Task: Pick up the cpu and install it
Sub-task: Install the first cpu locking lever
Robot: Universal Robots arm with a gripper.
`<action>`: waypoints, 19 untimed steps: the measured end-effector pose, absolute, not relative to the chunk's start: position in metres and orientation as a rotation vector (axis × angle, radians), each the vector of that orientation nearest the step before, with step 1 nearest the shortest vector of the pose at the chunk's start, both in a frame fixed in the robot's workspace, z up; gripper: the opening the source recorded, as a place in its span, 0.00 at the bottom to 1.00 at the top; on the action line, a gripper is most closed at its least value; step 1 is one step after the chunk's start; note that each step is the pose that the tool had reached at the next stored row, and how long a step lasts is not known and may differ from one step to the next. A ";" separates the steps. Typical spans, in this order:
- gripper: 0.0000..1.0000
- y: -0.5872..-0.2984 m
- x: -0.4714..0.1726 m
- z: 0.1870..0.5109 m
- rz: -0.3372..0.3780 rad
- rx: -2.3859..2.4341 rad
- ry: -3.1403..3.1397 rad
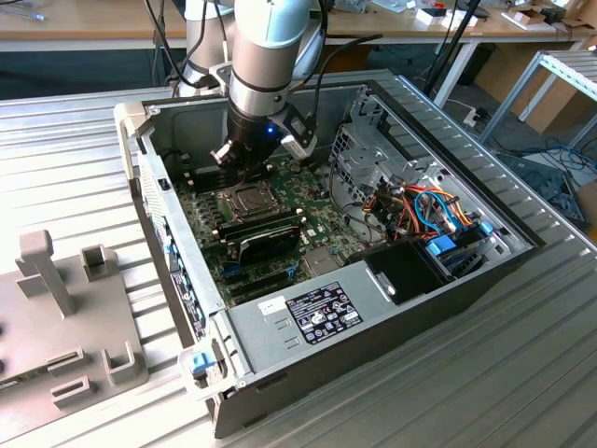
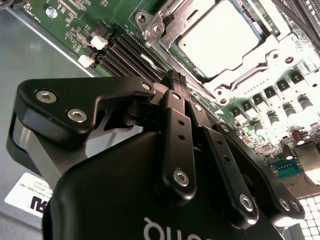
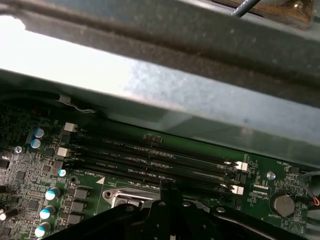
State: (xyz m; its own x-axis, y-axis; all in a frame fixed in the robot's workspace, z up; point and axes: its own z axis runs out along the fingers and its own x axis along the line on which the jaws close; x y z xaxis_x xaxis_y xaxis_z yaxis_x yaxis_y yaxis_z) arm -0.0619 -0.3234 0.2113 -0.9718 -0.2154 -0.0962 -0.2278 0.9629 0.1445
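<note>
Tool point(image 2: 176, 80) clenched, empty, at frame centre; cpu point(image 2: 220, 37) upper right, already seated in socket point(image 2: 240, 75). Likely needs latching.

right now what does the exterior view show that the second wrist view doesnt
Exterior view alone: the whole open computer case on the ribbed table, the power supply at its near edge, the coloured cables at the exterior view's right, and the arm above the board.

Second wrist view alone: the cpu close up, lying in its socket within the metal frame, and the gripper with fingers together, holding nothing.

Both: the green motherboard, the socket area and the gripper hanging beside it.
</note>
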 end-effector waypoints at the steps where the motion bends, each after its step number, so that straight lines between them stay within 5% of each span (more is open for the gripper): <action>1: 0.11 -0.323 -0.062 0.211 0.234 -0.343 3.034; 19: 0.11 -0.308 -0.062 0.210 0.177 -0.346 3.042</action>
State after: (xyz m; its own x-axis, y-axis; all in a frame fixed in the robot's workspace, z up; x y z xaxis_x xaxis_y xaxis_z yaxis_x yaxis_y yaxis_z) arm -0.0619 -0.3075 0.2100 -0.9718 -0.2190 -0.0875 -0.2277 0.9680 0.1059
